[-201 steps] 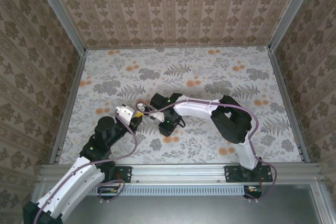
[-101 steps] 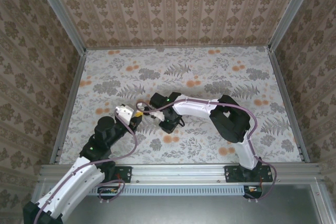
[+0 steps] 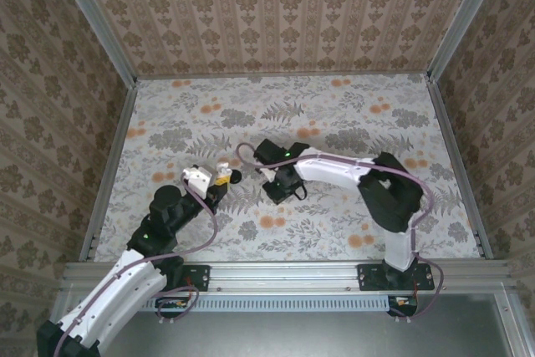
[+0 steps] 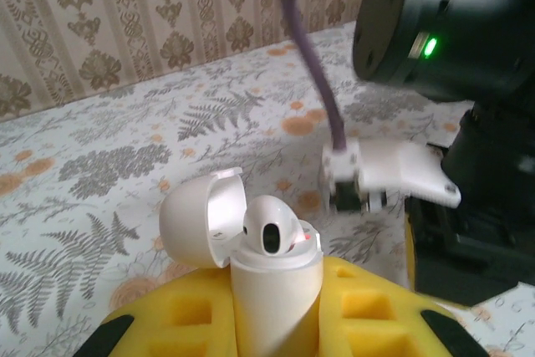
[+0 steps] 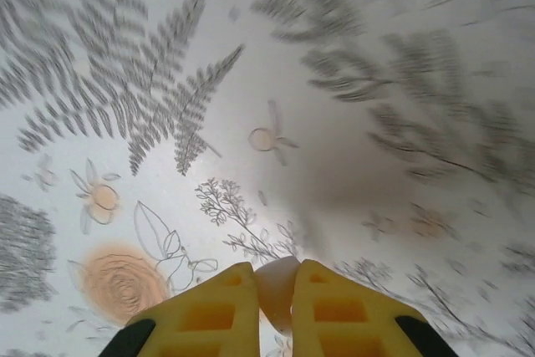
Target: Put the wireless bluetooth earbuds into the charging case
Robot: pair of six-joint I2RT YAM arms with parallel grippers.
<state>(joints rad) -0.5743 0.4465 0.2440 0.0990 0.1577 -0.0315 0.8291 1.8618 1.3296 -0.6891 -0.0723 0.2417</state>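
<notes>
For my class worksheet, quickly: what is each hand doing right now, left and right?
Left hand: closed on the open white charging case.
Right hand: closed on a white earbud.

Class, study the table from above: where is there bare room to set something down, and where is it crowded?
Free: the far half of the table along the back wall, and the near strip between left arm and right arm. Crowded: the centre-left, where the left gripper holds the charging case beside the right gripper pinching a white earbud.
</notes>
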